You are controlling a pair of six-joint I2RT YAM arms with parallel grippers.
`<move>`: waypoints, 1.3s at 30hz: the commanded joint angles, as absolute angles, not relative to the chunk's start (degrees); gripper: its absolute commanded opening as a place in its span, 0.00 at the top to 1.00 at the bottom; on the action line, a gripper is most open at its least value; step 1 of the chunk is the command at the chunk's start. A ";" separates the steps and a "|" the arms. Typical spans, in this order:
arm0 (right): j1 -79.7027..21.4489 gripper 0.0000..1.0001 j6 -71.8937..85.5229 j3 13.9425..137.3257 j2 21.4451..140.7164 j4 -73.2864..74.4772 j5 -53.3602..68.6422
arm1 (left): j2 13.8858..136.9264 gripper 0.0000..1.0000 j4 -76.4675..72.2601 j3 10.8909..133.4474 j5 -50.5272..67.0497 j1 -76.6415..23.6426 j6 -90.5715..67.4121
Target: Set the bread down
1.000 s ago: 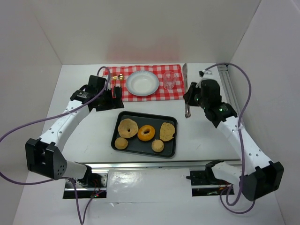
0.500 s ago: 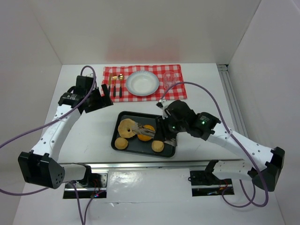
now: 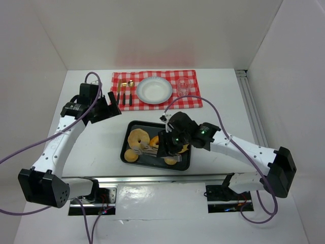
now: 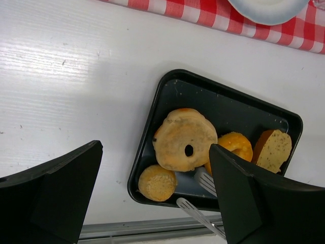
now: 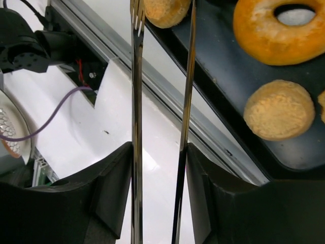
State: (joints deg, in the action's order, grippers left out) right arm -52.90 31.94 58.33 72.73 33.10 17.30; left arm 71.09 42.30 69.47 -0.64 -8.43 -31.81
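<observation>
Two small round buns lie in the black tray (image 3: 125,143): one at its front left corner (image 3: 131,155), one at the front middle (image 3: 171,160), partly under my right arm. My right gripper (image 3: 165,145), about half open, holds metal tongs (image 3: 147,148). The tongs are open, and their tips reach toward the front left bun (image 5: 165,12), which shows between them in the right wrist view; I cannot tell if they touch it. The other bun (image 5: 279,109) lies to the right. My left gripper (image 3: 109,108) is open and empty above the table, left of the tray. The white plate (image 3: 154,90) is bare.
A large tan bagel (image 4: 185,139), an orange ring (image 4: 234,147) and a flat seeded slice (image 4: 272,150) share the tray. The red checked cloth (image 3: 190,99) carries the plate, a clear glass (image 3: 183,87) and cutlery (image 3: 125,95). A metal rail (image 5: 167,96) runs along the table's near edge.
My right arm swung in from the right with the tongs, over the tray, then left from the orange ring toward the front left bun. My left arm drew back slightly to the left.
</observation>
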 commanded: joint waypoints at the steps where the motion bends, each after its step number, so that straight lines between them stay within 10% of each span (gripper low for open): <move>1: -53.96 0.46 33.93 58.88 74.26 26.54 20.04 | 69.52 0.00 42.10 68.12 1.75 -8.09 -31.21; 23: -57.92 0.42 29.09 67.32 85.86 31.11 20.92 | 68.99 0.00 41.57 67.50 1.76 -8.09 -30.67; 28: -57.92 0.62 28.48 68.55 84.30 33.83 17.41 | 68.99 0.00 41.57 66.97 1.76 -8.09 -30.67; 39: -50.20 0.65 19.87 84.27 81.91 48.51 5.03 | 68.47 0.00 42.19 67.50 -2.20 -6.25 -31.82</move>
